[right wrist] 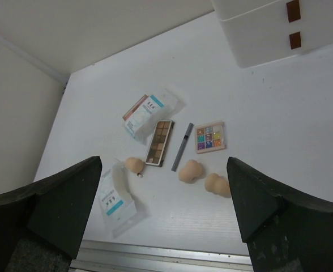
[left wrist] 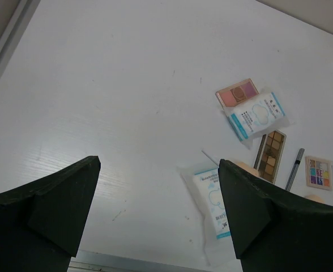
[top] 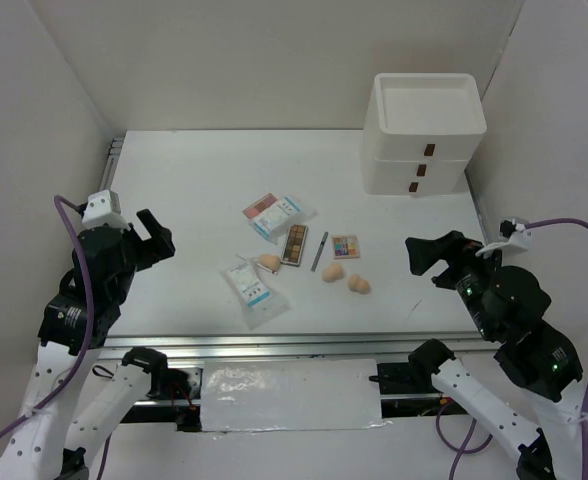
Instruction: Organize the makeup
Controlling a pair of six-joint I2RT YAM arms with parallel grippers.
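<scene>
Flat pink compact [top: 260,204] lies partly under a white-and-blue printed sachet [top: 282,215]. Nearer, side by side: long brown eyeshadow palette [top: 295,244], thin grey pencil [top: 319,251], square multicoloured palette [top: 346,246]. Three peach egg-shaped sponges: first sponge [top: 269,262] by the brown palette's near left corner; second sponge [top: 333,272] and third sponge [top: 359,285] close together, right of the pencil's near end. Second sachet [top: 251,287] lies flat on the bench [top: 174,200], nearest left.

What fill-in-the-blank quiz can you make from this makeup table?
The peach sponges number ___.
The grey pencil lies between the brown palette and the ___ palette.
The left pincer and right pincer each hold ___.
Missing words: three; multicoloured; nothing.
</scene>
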